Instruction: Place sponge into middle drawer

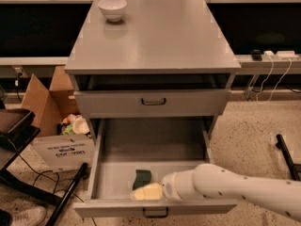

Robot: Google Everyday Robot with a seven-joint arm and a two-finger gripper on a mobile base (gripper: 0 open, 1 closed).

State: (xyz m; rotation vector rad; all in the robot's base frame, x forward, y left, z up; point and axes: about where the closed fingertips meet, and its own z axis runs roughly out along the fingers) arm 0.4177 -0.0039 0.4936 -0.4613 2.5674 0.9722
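Observation:
The middle drawer [101, 161] is pulled wide open below the cabinet top, with its grey floor showing and a small dark handle at the front. The sponge [142, 178] shows its dark green layer and lies low in the drawer near the front, left of centre. My gripper [148, 192] reaches into the drawer from the right on the white arm [225, 187]. Its pale yellow tip is right beside the sponge, on the side nearer the drawer front, and seems to touch it. The gripper is not gripping the sponge.
A white bowl [112, 8] stands at the back left of the cabinet top [155, 41]. The drawer above [153, 102] is shut. A cardboard box [47, 102] and a white box [63, 152] sit on the floor at the left, with cables and a dark stand nearby.

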